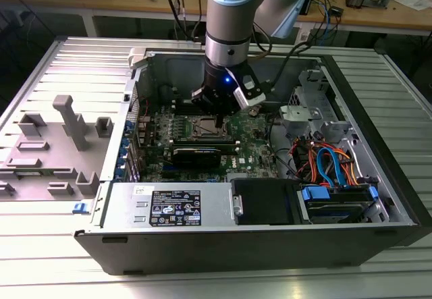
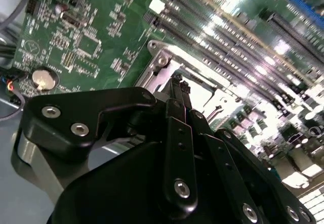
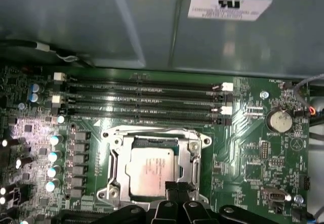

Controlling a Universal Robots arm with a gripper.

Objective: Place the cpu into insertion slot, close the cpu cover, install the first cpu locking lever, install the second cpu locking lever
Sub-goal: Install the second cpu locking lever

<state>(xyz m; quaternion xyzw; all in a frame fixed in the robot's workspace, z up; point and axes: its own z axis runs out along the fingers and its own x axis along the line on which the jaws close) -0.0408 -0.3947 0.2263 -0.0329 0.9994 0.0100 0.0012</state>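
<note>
CPU [image 3: 151, 171] seated in insertion slot [image 3: 117, 179], cpu cover [image 3: 195, 169] lying flat around it.
Gripper [image 3: 176, 187] fingers nearly together, apparently empty, at the socket edge; the chip is light, stiff and fragile, best handled by its edges.

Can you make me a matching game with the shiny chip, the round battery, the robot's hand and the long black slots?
Things:
1. cpu
2. coin battery
3. hand
4. memory slots

Descriptions:
A. round and silver, on the green motherboard
B. black, right at the socket's edge
C. long dark rows beside the socket
D. square and silver-grey, lying in the insertion slot

Pairs: 1-D, 2-A, 3-B, 4-C
</note>
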